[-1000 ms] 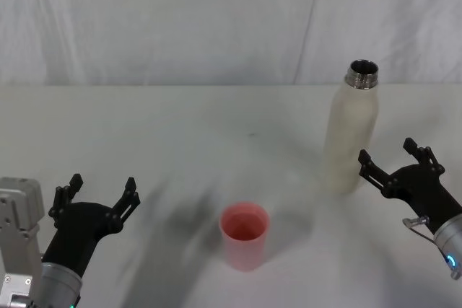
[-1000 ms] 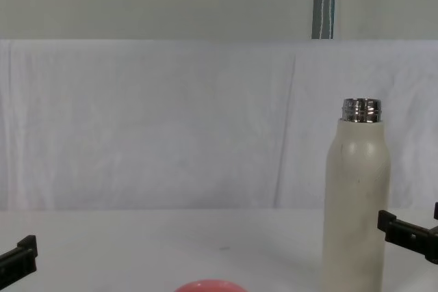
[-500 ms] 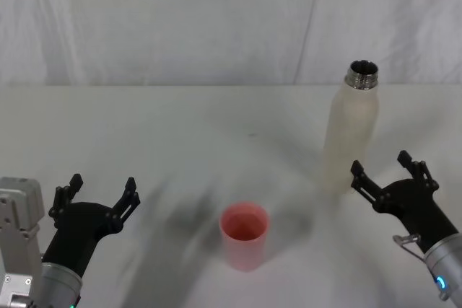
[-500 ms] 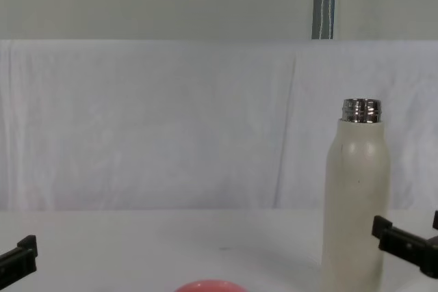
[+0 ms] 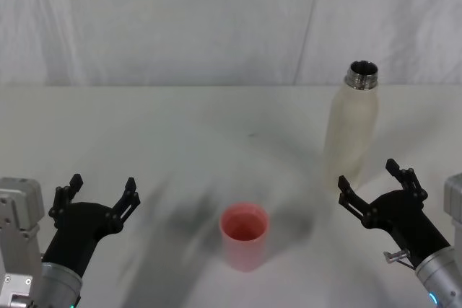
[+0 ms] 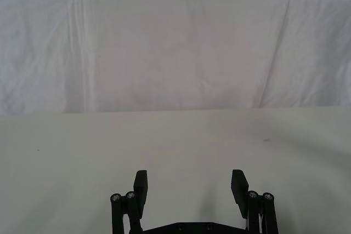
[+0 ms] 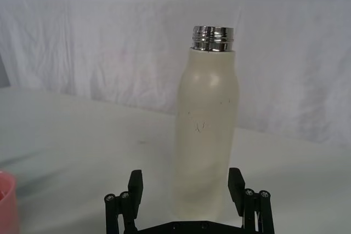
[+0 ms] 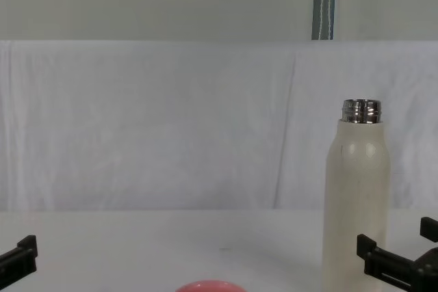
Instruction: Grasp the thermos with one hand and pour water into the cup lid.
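Observation:
The cream-white thermos (image 5: 351, 130) stands upright at the right of the table, its steel neck uncapped; it also rises in the chest view (image 8: 356, 196) and the right wrist view (image 7: 205, 130). My right gripper (image 5: 375, 187) is open just in front of the bottle's base, a little nearer to me, touching nothing; its fingers (image 7: 135, 186) flank the bottle in the wrist view. The pink cup lid (image 5: 244, 234) sits mouth-up near the table's front centre, its rim (image 8: 209, 286) at the chest view's lower edge. My left gripper (image 5: 99, 194) rests open at the front left.
A white cloth covers the table (image 5: 180, 128) and hangs as a backdrop (image 5: 216, 19) behind it. A grey pole (image 8: 324, 1) stands behind the backdrop. Bare table lies between the cup lid and the thermos.
My right gripper has drawn back toward me and shifted left, from beside the thermos to in front of its base. The thermos, cup lid and left arm have stayed still.

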